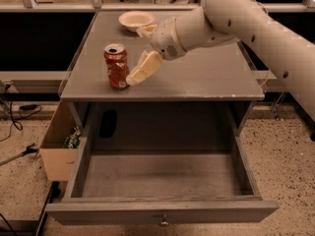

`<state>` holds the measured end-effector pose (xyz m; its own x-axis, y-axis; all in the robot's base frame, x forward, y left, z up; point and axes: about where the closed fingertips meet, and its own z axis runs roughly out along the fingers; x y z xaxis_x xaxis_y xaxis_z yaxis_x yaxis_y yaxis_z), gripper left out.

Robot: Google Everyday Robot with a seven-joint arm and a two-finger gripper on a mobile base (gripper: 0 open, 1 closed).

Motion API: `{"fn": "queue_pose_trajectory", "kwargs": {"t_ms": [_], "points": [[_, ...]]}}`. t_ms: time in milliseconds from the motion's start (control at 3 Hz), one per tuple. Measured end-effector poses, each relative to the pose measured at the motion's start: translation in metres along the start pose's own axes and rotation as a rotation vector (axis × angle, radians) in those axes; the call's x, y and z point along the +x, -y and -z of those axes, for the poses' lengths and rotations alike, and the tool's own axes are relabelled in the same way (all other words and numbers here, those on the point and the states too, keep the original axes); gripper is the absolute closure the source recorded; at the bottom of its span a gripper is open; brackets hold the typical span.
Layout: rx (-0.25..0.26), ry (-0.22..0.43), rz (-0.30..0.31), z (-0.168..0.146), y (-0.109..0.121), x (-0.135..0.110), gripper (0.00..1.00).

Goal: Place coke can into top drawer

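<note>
The coke can point(116, 65), red-orange with a silver top, stands upright on the grey cabinet top point(206, 80) near its front left. My gripper point(136, 56) hangs from the white arm coming in from the upper right and sits just right of the can. It is open: the near finger point(143, 69) almost touches the can's lower right side, and the far finger point(146, 31) points toward the bowl. The top drawer point(162, 210) is pulled fully out below, its inside bare, with the small knob point(163, 223) at the front panel's centre.
A cream round bowl point(136, 19) sits at the back of the cabinet top, behind the gripper. A cardboard box point(56, 149) with some items stands on the floor left of the drawer. Cables lie on the speckled floor at far left.
</note>
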<state>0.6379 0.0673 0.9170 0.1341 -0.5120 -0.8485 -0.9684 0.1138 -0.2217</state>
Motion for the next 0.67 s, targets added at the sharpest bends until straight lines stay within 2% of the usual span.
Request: {"fn": "queue_pose_trajectory", "kwargs": {"t_ms": [333, 667], "points": [[-0.007, 0.003, -0.002, -0.004, -0.002, 0.001, 0.00], [-0.024, 0.019, -0.017, -0.018, -0.006, 0.016, 0.00]]}}
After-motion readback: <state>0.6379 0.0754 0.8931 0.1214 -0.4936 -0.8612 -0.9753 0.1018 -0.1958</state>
